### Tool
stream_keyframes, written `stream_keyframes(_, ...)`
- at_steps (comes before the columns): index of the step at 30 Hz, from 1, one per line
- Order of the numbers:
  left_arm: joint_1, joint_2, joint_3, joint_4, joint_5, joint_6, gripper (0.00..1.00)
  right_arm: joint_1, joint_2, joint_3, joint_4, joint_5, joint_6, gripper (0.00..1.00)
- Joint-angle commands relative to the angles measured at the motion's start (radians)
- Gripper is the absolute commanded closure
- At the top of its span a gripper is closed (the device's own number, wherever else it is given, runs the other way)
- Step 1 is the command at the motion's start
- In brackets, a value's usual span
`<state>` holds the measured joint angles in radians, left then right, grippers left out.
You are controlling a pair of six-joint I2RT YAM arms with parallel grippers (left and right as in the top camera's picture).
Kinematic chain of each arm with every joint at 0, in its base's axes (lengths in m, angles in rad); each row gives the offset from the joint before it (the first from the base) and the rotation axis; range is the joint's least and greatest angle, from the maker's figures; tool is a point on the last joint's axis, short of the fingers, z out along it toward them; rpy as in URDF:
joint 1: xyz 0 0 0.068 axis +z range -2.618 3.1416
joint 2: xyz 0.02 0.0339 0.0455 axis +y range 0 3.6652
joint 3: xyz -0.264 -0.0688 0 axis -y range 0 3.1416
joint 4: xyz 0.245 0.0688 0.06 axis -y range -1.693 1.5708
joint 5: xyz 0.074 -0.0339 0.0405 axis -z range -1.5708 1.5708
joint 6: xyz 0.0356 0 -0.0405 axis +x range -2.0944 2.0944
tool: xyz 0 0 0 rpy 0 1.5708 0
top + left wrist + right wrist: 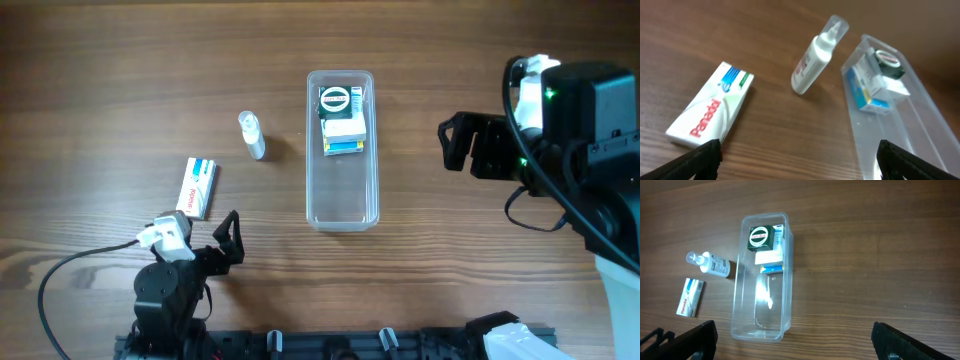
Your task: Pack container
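The clear container (pixel 343 200) stands upright mid-table, long and narrow. At its far end lie a dark green box (pixel 336 99) and a blue-and-white box (pixel 343 135). The container also shows in the left wrist view (pixel 910 135) and the right wrist view (pixel 760 315). A white Panadol box (pixel 198 187) and a small white bottle (pixel 252 134) lie on the table to its left; both show in the left wrist view, box (pixel 710 111) and bottle (pixel 815 57). My left gripper (pixel 222 240) is open and empty, near the Panadol box. My right gripper (pixel 458 143) is open and empty, right of the container.
The table is dark wood. A black cable (pixel 70 275) runs from the left arm's base at the front left. A rail with clamps (pixel 330 345) lines the front edge. The right arm's body (pixel 590 130) fills the far right.
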<state>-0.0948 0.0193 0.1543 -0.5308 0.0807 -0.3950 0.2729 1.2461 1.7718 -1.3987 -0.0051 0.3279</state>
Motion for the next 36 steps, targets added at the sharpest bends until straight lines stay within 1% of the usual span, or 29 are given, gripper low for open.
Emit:
stream_keyframes(1,0.008,-0.005,-0.003,0.141,0.191,-0.008,0.00,-0.002,0.026,0.007,0.002,0.016,-0.013,0.00)
stream_keyframes(4,0.008,-0.005,0.011,0.278,0.338,-0.008,0.00,-0.002,0.049,0.007,0.002,0.016,-0.013,0.00)
stream_keyframes(6,0.008,0.011,0.095,0.225,0.341,0.008,0.01,-0.002,0.065,0.007,0.002,0.016,-0.013,0.00)
stream_keyframes(7,0.008,0.032,0.148,0.183,0.341,0.043,0.00,-0.002,0.071,0.007,0.002,0.016,-0.013,0.00)
stream_keyframes(9,0.008,0.134,0.330,0.025,0.297,0.118,0.00,-0.002,0.092,0.007,0.002,0.016,-0.013,0.00)
stream_keyframes(10,0.008,0.198,0.433,-0.065,0.250,0.155,0.00,-0.002,0.098,0.007,0.002,0.016,-0.013,0.00)
stream_keyframes(12,0.008,0.330,0.640,-0.253,0.078,0.161,0.00,-0.002,0.117,0.007,0.003,0.016,-0.013,0.00)
stream_keyframes(13,0.008,0.386,0.735,-0.340,0.028,0.190,0.00,-0.002,0.121,0.007,0.002,0.016,-0.013,0.00)
stream_keyframes(15,0.008,0.480,0.877,-0.447,0.019,0.236,0.00,-0.002,0.133,0.007,0.003,0.016,-0.013,0.00)
stream_keyframes(16,0.008,0.572,0.959,-0.529,0.019,0.240,0.00,-0.002,0.141,0.007,0.002,0.016,-0.013,0.00)
stream_keyframes(18,0.008,0.710,1.033,-0.631,0.017,0.259,0.00,-0.002,0.150,0.007,0.002,0.016,-0.013,0.00)
stream_keyframes(19,0.008,0.775,1.051,-0.656,0.011,0.261,0.00,-0.002,0.155,0.007,0.003,0.016,-0.013,0.00)
stream_keyframes(20,0.008,0.855,1.052,-0.637,0.011,0.261,0.00,-0.002,0.159,0.007,0.003,0.016,-0.013,0.00)
stream_keyframes(22,0.008,0.950,1.052,-0.621,0.015,0.256,0.00,-0.002,0.161,0.007,0.003,0.016,-0.013,0.00)
stream_keyframes(24,0.008,1.042,1.052,-0.637,0.004,0.257,0.00,-0.002,0.162,0.007,0.003,0.016,-0.013,0.00)
stream_keyframes(25,0.008,1.116,1.052,-0.637,-0.011,0.257,0.00,-0.002,0.162,0.007,0.003,0.016,-0.013,0.00)
stream_keyframes(28,0.008,1.295,1.052,-0.625,-0.106,0.257,0.00,-0.002,0.162,0.007,0.003,0.016,-0.013,0.00)
stream_keyframes(31,0.008,1.431,1.052,-0.624,-0.173,0.257,0.00,-0.002,0.162,0.007,0.003,0.016,-0.013,0.00)
stream_keyframes(32,0.008,1.481,1.052,-0.621,-0.169,0.256,0.00,-0.002,0.162,0.007,0.003,0.016,-0.013,0.00)
stream_keyframes(34,0.008,1.542,1.052,-0.618,-0.116,0.257,0.00,-0.002,0.164,0.007,0.003,0.016,-0.013,0.00)
stream_keyframes(36,0.008,1.579,1.052,-0.601,-0.120,0.257,0.00,-0.002,0.164,0.007,0.003,0.016,-0.013,0.00)
